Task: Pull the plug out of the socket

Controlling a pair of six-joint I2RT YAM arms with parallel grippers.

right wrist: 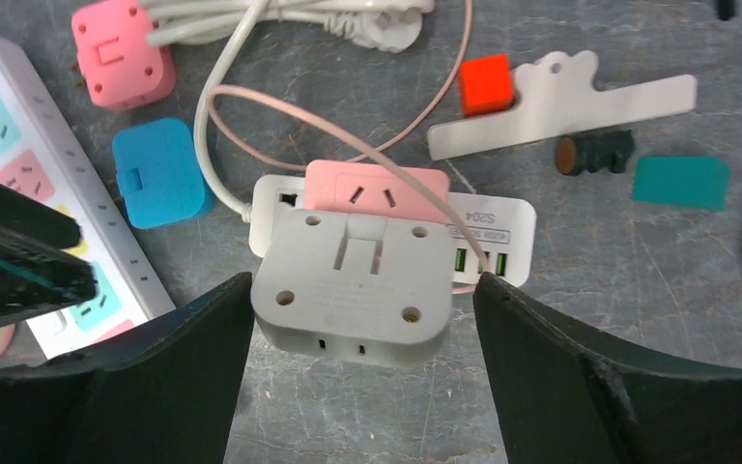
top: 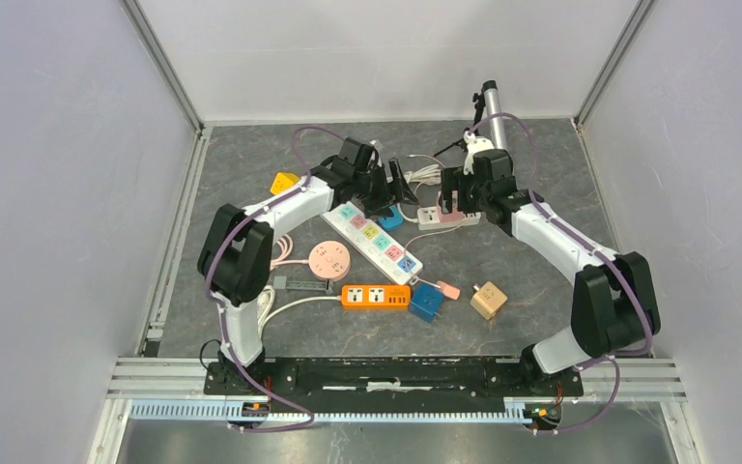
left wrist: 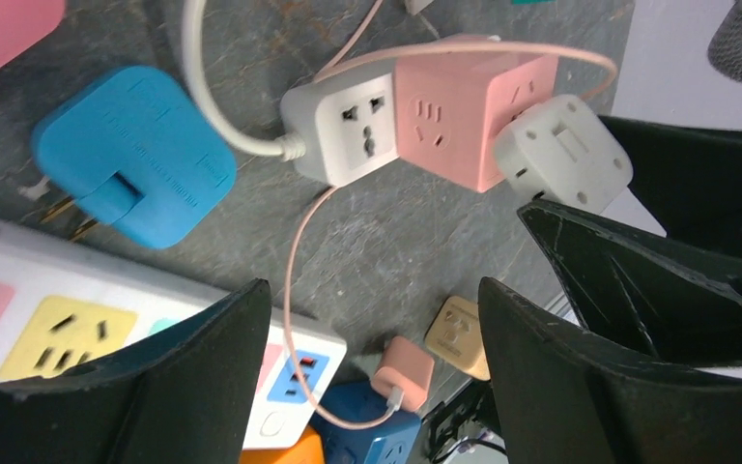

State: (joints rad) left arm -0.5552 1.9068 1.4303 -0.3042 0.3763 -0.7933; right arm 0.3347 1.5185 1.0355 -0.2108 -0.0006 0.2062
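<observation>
A pink and white socket block [right wrist: 377, 191] lies on the grey table, also in the top view [top: 449, 217]. A pale grey square plug [right wrist: 353, 285] sits in its top. My right gripper [right wrist: 362, 288] is open and straddles the grey plug, one finger on each side with a gap to each. My left gripper [left wrist: 372, 290] is open and empty and hovers above the table just left of the socket block [left wrist: 464, 111]. The grey plug [left wrist: 560, 155] shows on that block's right side. The right gripper's black fingers [left wrist: 638, 280] stand beside it.
A blue adapter [left wrist: 130, 155] lies left of the socket. A long white strip with coloured outlets [top: 379, 240], a round pink socket [top: 329, 258], an orange strip [top: 377, 297], a blue cube [top: 427, 302] and a tan cube [top: 488, 300] lie nearer. A thin pink cable [right wrist: 280, 97] loops over the socket.
</observation>
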